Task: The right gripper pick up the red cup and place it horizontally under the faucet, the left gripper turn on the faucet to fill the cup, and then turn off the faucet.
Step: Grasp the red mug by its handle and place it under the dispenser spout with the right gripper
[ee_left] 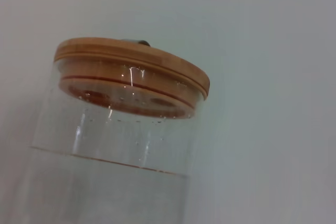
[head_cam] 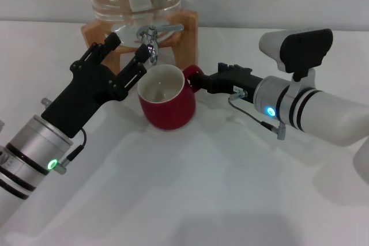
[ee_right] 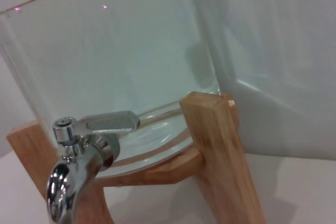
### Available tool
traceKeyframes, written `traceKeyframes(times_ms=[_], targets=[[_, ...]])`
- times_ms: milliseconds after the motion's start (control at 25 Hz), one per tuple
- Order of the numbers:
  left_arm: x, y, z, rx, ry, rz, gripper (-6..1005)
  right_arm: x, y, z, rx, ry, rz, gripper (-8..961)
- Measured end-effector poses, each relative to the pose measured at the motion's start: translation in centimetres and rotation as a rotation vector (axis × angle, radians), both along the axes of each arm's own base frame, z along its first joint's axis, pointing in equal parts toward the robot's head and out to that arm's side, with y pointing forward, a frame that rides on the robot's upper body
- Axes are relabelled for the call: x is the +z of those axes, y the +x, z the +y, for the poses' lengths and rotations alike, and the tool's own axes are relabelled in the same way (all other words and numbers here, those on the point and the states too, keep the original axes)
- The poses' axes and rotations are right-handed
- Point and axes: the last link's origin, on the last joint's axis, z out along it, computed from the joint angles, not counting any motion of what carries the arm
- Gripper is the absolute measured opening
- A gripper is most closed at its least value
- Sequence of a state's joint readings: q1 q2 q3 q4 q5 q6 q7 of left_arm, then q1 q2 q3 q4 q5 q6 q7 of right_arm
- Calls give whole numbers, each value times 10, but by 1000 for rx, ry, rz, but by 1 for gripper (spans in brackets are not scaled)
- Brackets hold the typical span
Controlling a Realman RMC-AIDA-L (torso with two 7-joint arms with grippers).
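Under the faucet (head_cam: 151, 40), the red cup (head_cam: 167, 103) stands upright on the white surface (head_cam: 190, 188). The right gripper (head_cam: 195, 79) holds its handle, and the left gripper (head_cam: 125, 47) waits wide apart by the faucet.

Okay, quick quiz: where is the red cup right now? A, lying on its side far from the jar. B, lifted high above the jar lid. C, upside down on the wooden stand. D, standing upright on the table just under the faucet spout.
D: the red cup stands upright, mouth up, on the white table, directly below the faucet spout, with the right hand at its handle.
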State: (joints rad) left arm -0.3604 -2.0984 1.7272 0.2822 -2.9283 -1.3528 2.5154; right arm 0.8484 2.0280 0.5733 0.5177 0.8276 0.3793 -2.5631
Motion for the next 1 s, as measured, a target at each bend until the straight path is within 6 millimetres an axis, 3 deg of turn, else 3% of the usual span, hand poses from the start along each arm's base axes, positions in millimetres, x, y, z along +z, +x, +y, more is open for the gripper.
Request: traceKeyframes(times_ms=[1000], targets=[[1,-2,-1,5,1,3,756,1,-7,9,41,-7,-64,864]])
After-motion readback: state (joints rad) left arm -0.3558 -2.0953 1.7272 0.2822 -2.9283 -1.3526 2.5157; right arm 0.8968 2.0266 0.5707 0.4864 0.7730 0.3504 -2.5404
